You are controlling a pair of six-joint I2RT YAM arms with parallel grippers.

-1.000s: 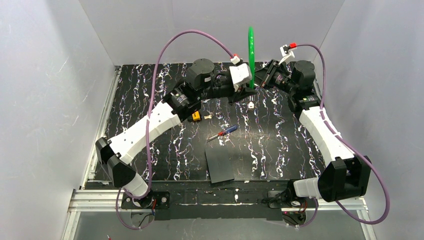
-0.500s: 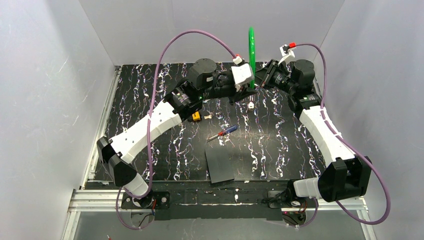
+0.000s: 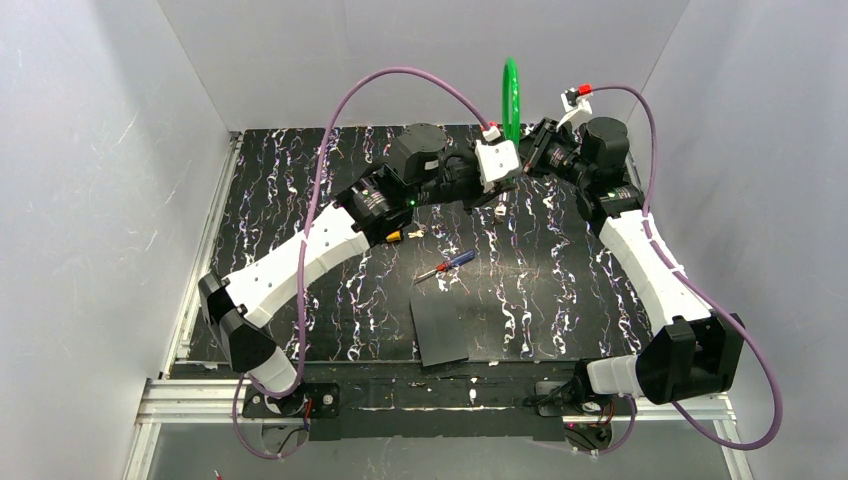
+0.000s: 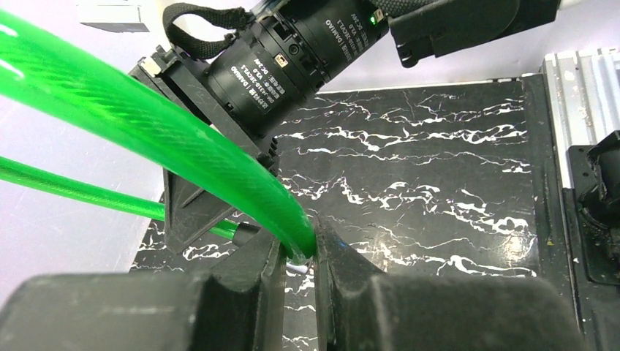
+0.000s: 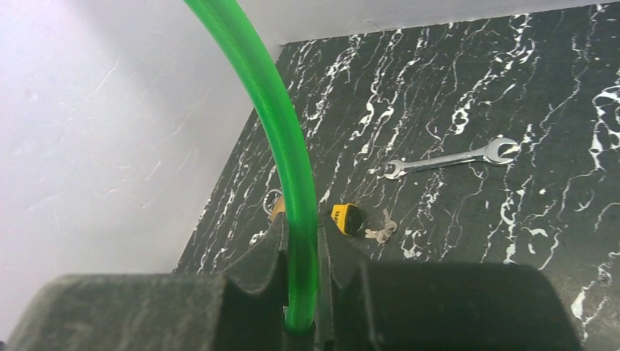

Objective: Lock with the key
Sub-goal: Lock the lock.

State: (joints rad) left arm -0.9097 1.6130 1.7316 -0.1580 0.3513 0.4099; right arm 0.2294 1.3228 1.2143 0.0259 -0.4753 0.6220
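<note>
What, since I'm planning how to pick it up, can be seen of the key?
The key is small and silvery, metal by its look, next to a separate chunky yellow-and-black thing. It lies flat and loose on the black marbled table, left of centre, just clear of the raised left arm in the top view. Only the table touches it.

one each: key (image 5: 346,219), screwdriver (image 3: 447,265), wrench (image 5: 444,159), cable (image 5: 292,168)

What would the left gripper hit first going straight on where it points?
Likely the right arm's black wrist bracket, right behind the green cable the left gripper is shut on. Depth from the wrist view is unclear.
</note>
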